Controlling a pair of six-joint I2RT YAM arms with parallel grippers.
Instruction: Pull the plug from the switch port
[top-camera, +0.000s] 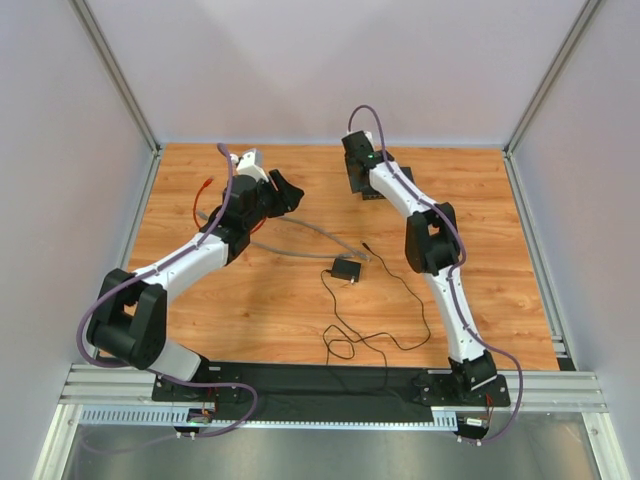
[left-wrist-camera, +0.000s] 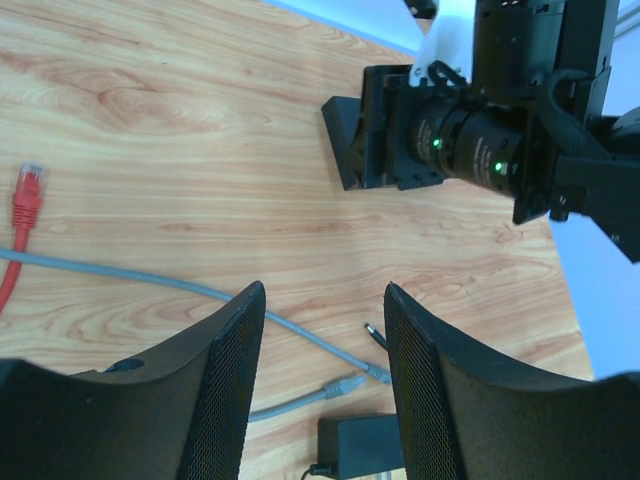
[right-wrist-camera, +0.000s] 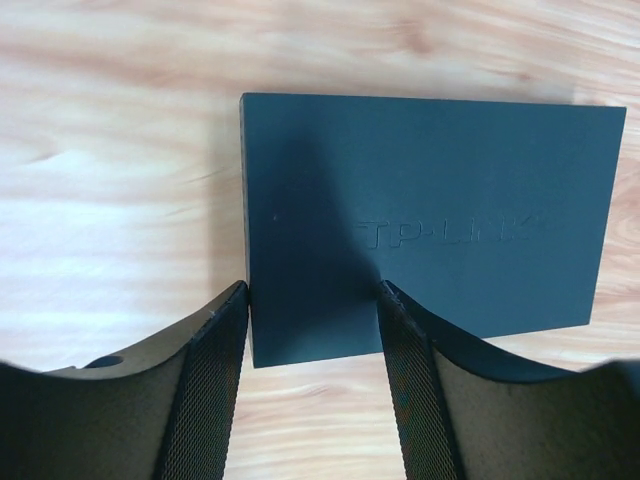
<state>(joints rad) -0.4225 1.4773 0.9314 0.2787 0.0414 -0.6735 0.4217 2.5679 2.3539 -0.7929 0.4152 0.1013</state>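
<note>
We see the switch (right-wrist-camera: 430, 220), a flat matte-black box with faint raised TP-LINK lettering, lying at the far side of the wooden table (right-wrist-camera: 120, 150) under the right gripper (right-wrist-camera: 312, 290), whose jaws stand apart over one corner, perhaps touching it, while the left gripper (left-wrist-camera: 325, 295) hangs parted and empty.

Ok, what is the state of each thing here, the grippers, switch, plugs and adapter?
left gripper: open, empty.
right gripper: open, above the switch.
switch: flat on the table, ports not visible.
grey plug: unplugged, lying on the table.
red plug: unplugged, lying on the table.
adapter: flat on the table, cord loose.
</note>
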